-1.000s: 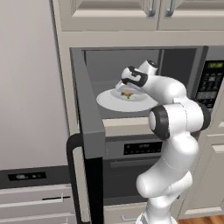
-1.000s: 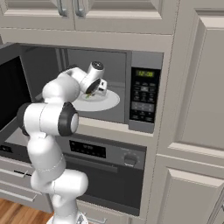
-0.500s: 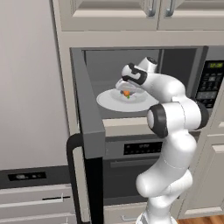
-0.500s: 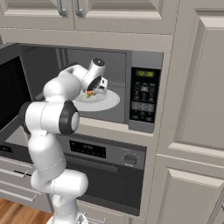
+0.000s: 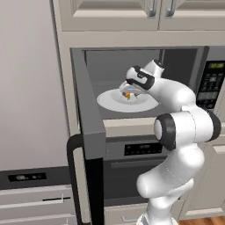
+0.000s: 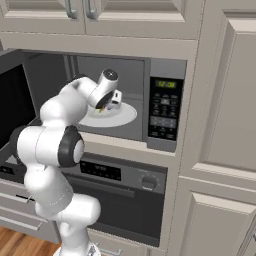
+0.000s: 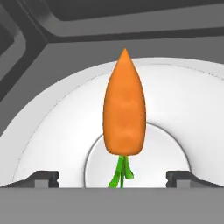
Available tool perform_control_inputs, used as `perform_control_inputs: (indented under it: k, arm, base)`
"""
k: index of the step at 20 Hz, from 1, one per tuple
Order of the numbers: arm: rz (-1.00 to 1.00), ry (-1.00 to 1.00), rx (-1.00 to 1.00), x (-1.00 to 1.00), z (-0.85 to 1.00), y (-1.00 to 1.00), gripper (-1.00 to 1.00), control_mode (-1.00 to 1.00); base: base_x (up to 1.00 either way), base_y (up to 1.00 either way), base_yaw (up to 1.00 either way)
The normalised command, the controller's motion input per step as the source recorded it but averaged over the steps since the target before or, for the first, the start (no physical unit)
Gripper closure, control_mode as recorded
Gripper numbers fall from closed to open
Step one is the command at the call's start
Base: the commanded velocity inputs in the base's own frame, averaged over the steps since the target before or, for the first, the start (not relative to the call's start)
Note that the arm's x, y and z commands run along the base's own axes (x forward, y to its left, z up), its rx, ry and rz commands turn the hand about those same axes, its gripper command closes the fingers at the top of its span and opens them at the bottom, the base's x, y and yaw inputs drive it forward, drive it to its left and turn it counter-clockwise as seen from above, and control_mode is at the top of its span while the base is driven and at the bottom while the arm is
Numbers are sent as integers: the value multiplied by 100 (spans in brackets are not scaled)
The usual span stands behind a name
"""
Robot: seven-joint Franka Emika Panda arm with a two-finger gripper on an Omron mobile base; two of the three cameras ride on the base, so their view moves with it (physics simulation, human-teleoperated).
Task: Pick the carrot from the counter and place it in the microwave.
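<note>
The orange carrot (image 7: 124, 109) lies on the white turntable plate (image 7: 183, 113) inside the microwave (image 5: 110, 66), its green top toward the hand. My gripper (image 7: 112, 177) is open, one fingertip (image 7: 43, 177) far to each side of the carrot, touching nothing. From the left base view the gripper (image 5: 129, 90) hovers just over the carrot (image 5: 127, 94) and the plate (image 5: 110, 102). In the right base view the gripper (image 6: 107, 105) reaches into the microwave (image 6: 130, 75) above the plate (image 6: 124, 117). The counter is out of view.
The microwave's dark door (image 5: 88, 118) stands swung open on the left, with its black handle (image 5: 72, 176) below. The keypad (image 6: 165, 112) is right of the cavity. An oven (image 6: 120, 172) sits underneath, and pale cabinets (image 6: 125, 15) hang above.
The jaws went from shut on the carrot to wide open, and the carrot now rests on the plate. The arm has barely moved.
</note>
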Motion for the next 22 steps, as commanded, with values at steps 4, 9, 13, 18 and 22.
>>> perform_control_inputs:
  k: [4,9,13,18,22]
  arm:
    - [-1,-20,0,-100,10,0,-100,-100]
    - [0,-11,0,-100,59,-12,-100,-100]
    - [-3,-1,-3,-100,63,0,-100,-100]
    - [-13,-2,-14,-100,41,0,-100,-100]
    - [-15,0,-22,-100,7,0,-100,-100]
  base:
    - [0,0,0]
    - [0,0,0]
    - [0,0,0]
    - [0,0,0]
    - [0,0,0]
